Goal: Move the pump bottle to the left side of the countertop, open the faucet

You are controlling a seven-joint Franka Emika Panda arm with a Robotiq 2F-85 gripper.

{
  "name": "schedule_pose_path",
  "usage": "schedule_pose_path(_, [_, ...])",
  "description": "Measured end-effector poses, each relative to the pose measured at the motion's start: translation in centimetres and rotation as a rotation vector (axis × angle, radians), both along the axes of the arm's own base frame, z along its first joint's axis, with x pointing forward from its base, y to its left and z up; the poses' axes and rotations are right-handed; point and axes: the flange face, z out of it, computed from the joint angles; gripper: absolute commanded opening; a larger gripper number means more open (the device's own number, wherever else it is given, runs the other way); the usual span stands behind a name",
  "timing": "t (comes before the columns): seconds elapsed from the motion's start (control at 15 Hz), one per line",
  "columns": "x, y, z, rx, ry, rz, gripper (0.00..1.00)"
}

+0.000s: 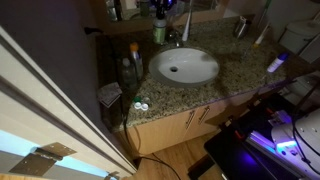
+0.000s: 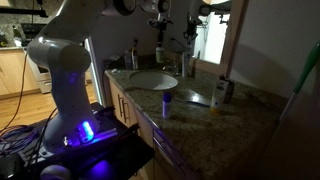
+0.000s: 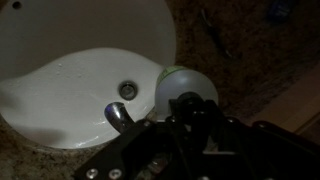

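Note:
The pump bottle (image 1: 159, 30) is greenish with a dark pump head and is held in the air over the back of the granite countertop (image 1: 240, 62), behind the white basin (image 1: 183, 66) and beside the silver faucet (image 1: 176, 36). My gripper (image 1: 160, 10) holds it from above. In the wrist view the bottle's round green body (image 3: 180, 82) and dark pump head sit between my dark fingers (image 3: 190, 118), which look closed on the head. The faucet (image 3: 118, 117) is just to its side. In an exterior view the bottle (image 2: 158, 52) is held in the air near the faucet (image 2: 180, 46).
A tall clear bottle with an orange cap (image 1: 132, 62) stands at the countertop's end near the wall. Small items (image 1: 140, 105) lie at the front edge. A blue-capped vial (image 2: 166, 102) and a small jar (image 2: 217, 92) stand on the counter. A mirror lines the back.

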Motion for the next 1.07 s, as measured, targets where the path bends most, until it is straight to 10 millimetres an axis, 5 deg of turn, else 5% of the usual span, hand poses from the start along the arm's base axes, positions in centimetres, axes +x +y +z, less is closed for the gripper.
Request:
schedule_pose_path(0.53, [3.7,0.3,-4.4,0.023,-0.037,-0.158,0.07])
schedule_pose_path(1.07, [5.2,-0.6,-6.8,0.038,-0.043,-0.25,0.07])
